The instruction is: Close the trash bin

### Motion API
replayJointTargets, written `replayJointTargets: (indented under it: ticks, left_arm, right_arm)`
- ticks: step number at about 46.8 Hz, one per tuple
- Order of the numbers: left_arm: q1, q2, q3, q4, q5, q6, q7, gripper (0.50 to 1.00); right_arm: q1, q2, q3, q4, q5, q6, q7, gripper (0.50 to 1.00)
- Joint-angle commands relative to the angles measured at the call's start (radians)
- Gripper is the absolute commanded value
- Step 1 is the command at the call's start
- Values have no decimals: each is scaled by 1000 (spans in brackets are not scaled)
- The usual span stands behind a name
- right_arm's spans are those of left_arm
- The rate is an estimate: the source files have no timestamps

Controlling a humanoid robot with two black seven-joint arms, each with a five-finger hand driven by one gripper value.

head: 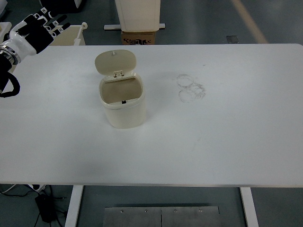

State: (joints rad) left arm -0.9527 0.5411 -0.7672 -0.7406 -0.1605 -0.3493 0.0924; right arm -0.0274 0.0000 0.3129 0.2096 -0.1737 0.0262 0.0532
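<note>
A small cream trash bin stands upright on the white table, left of the middle. Its lid is hinged at the far rim and stands open, tilted back, so the empty inside shows. My left hand is raised at the picture's top left corner, above the table's far left edge, well to the left of the bin. Its fingers are spread and hold nothing. My right arm is out of view.
Faint ring marks show on the table right of the bin. Beyond the far edge stand a cream chair or cart, a white cabinet and a cardboard box.
</note>
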Motion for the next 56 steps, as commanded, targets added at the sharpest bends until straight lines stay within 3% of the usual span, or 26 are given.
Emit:
replayJointTargets:
  ticks: [1, 9, 18, 25, 32, 35, 56]
  left_arm:
    - [-3, 36, 6, -60, 10, 1, 1, 1000]
    - [-41, 125, 89, -187, 12, 1, 1, 1000]
    - [-118, 171, 229, -212, 25, -10, 1, 1000]
    - [-155, 175, 273, -224, 90, -11, 7, 1000]
    - [-172, 172, 292, -270, 188, -11, 98, 1000]
    - [-185, 172, 313, -298, 229, -11, 113, 1000]
    - [-323, 194, 408, -385, 509, -79, 118, 1000]
  right_arm:
    - [0, 0, 0, -1, 0, 0, 0, 993]
    - [0, 0, 0, 1, -1, 0, 0, 993]
    - [0, 0, 0, -1, 0, 0, -1, 993]
    - [0, 0, 0, 1, 0, 0, -1, 991]
    - [0, 0, 0, 1, 0, 0, 0, 993]
    - [0, 0, 0, -1, 0, 0, -1, 993]
    - [0, 0, 0, 1, 0, 0, -1, 993]
